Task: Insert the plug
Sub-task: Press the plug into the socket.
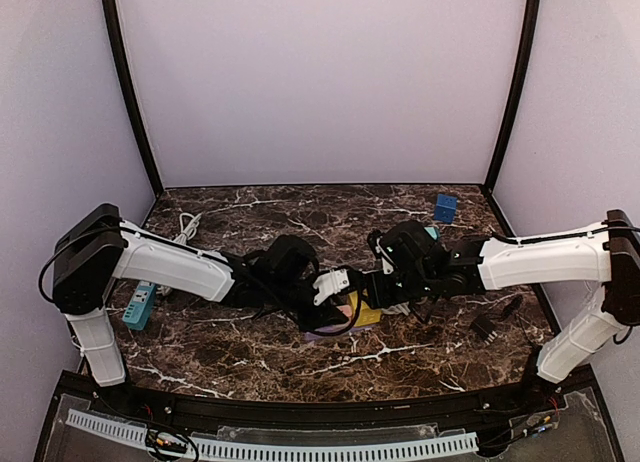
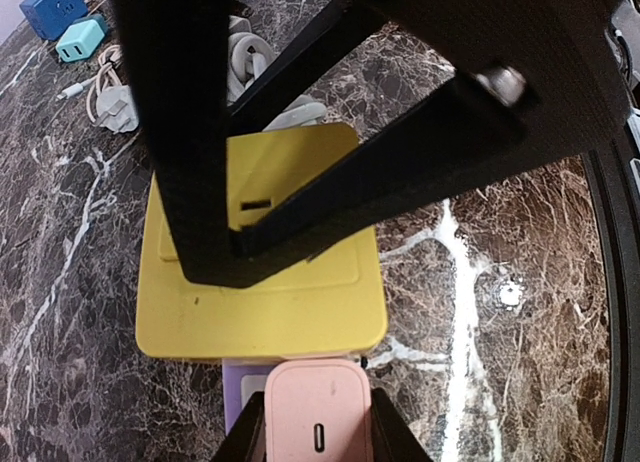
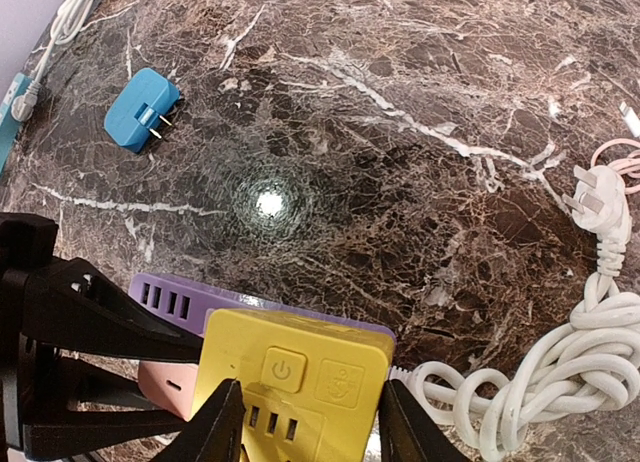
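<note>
A pink charger plug (image 2: pixel 318 412) sits between my left gripper's (image 2: pixel 318 437) fingers, which are shut on it. Its front end meets the side of a yellow socket cube with a purple power strip beneath it. My right gripper (image 3: pixel 312 427) is shut on the yellow cube (image 3: pixel 300 377), one finger on each side. In the right wrist view the pink plug (image 3: pixel 165 382) shows to the left of the cube, held by the black left gripper. In the top view both grippers meet at the cube (image 1: pixel 365 312) mid-table. The plug's prongs are hidden.
A blue adapter (image 3: pixel 142 110) lies on the marble away from the cube, and a coiled white cable (image 3: pixel 560 372) lies beside it. In the top view there are a blue block (image 1: pixel 445 207), a teal power strip (image 1: pixel 140 304) at the left and a black adapter (image 1: pixel 487 325) at the right.
</note>
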